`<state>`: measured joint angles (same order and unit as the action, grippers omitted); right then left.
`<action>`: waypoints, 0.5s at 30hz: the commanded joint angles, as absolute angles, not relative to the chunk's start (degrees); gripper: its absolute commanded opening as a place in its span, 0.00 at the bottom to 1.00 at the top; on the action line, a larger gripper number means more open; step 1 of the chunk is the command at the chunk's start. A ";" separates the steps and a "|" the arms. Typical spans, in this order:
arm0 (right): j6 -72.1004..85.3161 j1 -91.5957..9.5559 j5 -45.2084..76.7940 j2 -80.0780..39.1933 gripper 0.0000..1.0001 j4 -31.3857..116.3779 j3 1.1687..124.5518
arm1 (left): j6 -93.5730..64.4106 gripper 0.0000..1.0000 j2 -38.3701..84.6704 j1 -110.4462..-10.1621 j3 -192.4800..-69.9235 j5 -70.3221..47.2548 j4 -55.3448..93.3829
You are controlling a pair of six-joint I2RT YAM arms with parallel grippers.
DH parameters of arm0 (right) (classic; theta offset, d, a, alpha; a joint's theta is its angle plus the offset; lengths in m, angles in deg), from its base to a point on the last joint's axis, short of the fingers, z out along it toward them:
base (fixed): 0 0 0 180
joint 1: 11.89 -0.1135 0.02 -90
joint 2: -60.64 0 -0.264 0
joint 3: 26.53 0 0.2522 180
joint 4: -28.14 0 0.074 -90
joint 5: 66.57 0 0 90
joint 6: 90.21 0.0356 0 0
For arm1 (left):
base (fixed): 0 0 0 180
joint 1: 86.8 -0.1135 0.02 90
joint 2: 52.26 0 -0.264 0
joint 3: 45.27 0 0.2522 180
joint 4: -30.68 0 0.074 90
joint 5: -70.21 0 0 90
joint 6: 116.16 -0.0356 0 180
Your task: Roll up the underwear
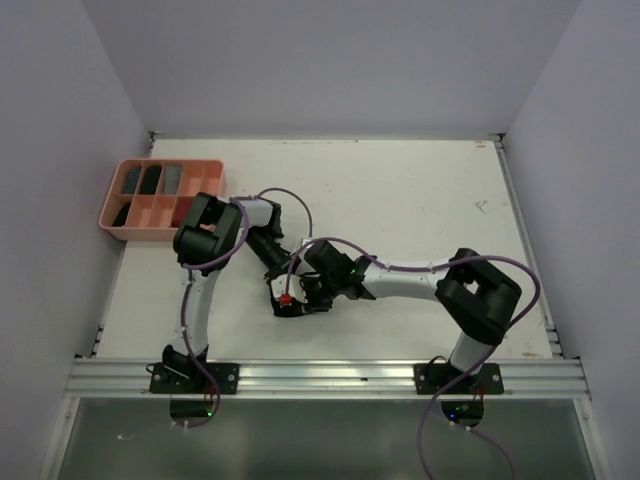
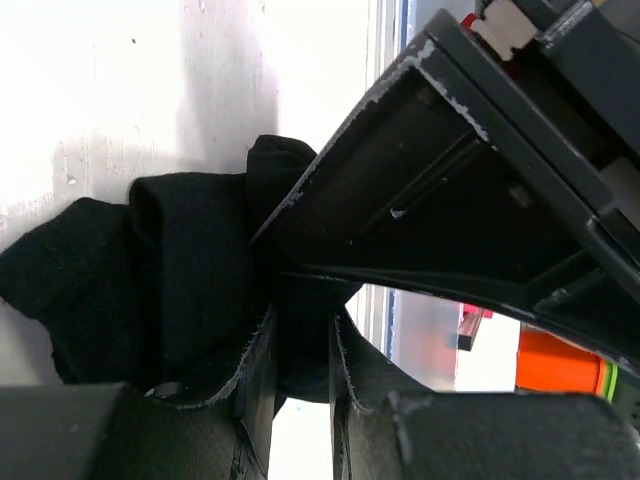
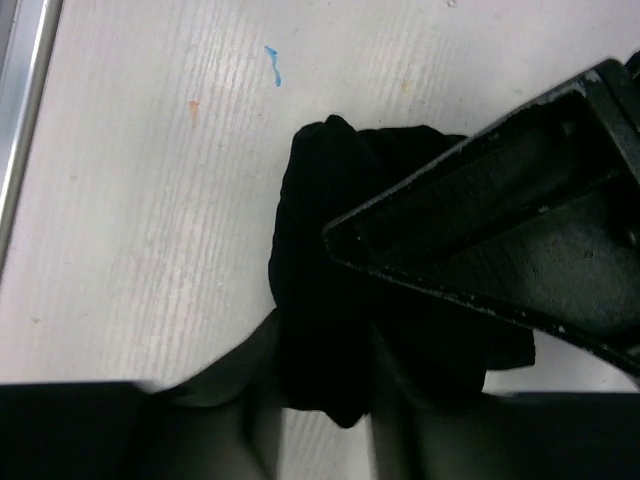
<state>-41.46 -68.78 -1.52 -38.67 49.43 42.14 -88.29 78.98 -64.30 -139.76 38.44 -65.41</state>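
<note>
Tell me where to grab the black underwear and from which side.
Take the black underwear by the thick bunched ridge across its middle, coming down from above. It lies crumpled in a low heap on the table, so the ridge likely gives most cloth to pinch.

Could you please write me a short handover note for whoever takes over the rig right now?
End effectors: the left end effector is shut on a fold of the black underwear. The right end effector straddles the same garment from the other side; whether it grips is unclear.
Where: the garment lies bunched on the table between the two arms. The pink tray, far left, holds dark items in some compartments, too small to identify.
Done: cloth gathered into folds.
Left: finish a tight roll, then probably put it in the tray.
</note>
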 commanded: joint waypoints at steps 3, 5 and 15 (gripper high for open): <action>-39.58 -68.85 -3.45 -40.08 0.08 46.12 42.34 | -92.17 0.11 80.29 -65.18 -137.96 24.50 -50.85; -39.76 -68.76 -5.12 -40.35 0.00 46.99 42.33 | -91.12 0.20 78.45 -65.71 -137.78 24.76 -50.15; -42.22 -67.80 -13.21 -44.12 0.00 58.42 43.65 | -84.26 0.47 64.47 -71.42 -139.18 26.43 -46.28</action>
<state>-41.33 -67.60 -7.07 -40.92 49.08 43.61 -84.62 68.51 -67.58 -136.46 32.24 -56.32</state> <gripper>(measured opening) 0.201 0.458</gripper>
